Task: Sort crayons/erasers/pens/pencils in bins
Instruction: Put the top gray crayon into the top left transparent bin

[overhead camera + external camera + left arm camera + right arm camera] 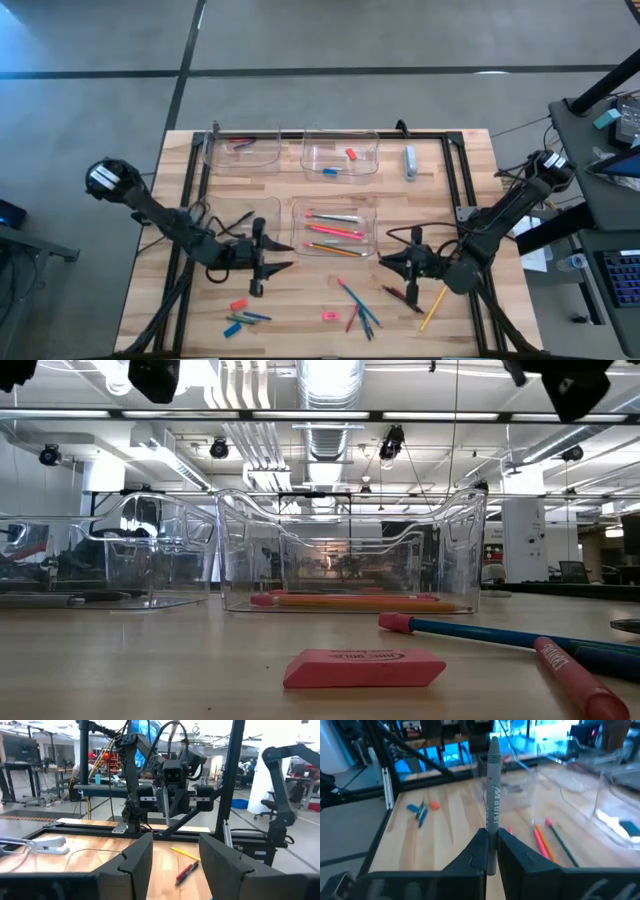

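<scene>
1. Two arms are reaching in over the table (300,300), one from each side; the left gripper (262,258) is hovering near the table's left front, its fingers (135,862) standing partly open with nothing between them.
2. Just in front of that gripper, a pink eraser (238,304) is lying beside a small cluster of blue and teal crayons (245,320); another pink eraser (330,316) is lying flat at the front centre, showing closest in the low view.
3. Four clear bins are sitting on the table: the back-left bin (243,150) is holding dark pens (242,144); the back-centre bin (340,153) is holding a red eraser (351,154) and a blue one (331,171); a third bin (237,217) is sitting behind the left gripper; the centre bin (335,226) is holding several pencils (335,232), pink, orange and yellow.
4. Loose sticks (358,308) in red, blue and teal are lying crossed on the wood in front of the centre bin.
5. At the back, right of the bins, a pale blue-grey oblong item (410,162) is lying on its own.
6. Over the table's right front, the right gripper (410,266) is closing narrowly on a grey pen (493,800), which is standing upright, crosswise to the fingertips; a dark red pen (400,296) and a yellow pencil (432,308) are lying just in front of it.
</scene>
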`<state>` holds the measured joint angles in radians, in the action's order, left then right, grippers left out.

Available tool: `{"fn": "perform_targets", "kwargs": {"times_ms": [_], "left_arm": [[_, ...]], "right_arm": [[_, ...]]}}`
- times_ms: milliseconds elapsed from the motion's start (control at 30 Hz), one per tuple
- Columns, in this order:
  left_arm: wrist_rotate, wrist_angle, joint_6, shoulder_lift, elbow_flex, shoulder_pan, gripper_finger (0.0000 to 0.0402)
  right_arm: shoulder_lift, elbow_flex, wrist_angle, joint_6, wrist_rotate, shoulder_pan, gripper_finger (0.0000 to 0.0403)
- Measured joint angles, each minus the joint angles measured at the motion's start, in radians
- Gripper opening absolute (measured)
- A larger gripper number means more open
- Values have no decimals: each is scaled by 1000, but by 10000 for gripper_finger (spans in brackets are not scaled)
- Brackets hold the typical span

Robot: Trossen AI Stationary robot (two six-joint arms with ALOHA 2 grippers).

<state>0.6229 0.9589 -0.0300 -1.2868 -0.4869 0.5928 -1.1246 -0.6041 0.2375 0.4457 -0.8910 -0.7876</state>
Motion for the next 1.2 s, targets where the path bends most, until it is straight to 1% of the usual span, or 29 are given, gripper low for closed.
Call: {"fn": "perform_targets", "kwargs": {"times_ms": [267, 400, 467, 633, 733, 867, 933, 1000, 1200], "left_arm": [[-9, 1, -46, -65, -73, -27, 145], [-8, 3, -71, -107, -113, -53, 145], [-7, 2, -71, -135, -130, -62, 145], [-11, 2, -71, -218, -201, -75, 145], [-30, -1, -69, -258, -243, -78, 145], [-42, -10, -67, -280, -282, -81, 146], [-70, -53, -65, -280, -288, -82, 154], [-78, -91, -67, -277, -291, -83, 170], [-79, -93, -69, -276, -304, -83, 233]], "right_arm": [[-102, 0, 257, -199, 0, 56, 18], [-149, 0, 364, -259, 6, 78, 18], [-168, 0, 403, -265, 24, 92, 18], [-211, -25, 431, -268, 84, 129, 18], [-247, -66, 426, -302, 89, 148, 18], [-302, -133, 425, -361, 146, 170, 18], [-327, -162, 425, -377, 156, 174, 18], [-349, -186, 424, -386, 155, 174, 18], [-402, -245, 410, -378, 158, 179, 18]]}}
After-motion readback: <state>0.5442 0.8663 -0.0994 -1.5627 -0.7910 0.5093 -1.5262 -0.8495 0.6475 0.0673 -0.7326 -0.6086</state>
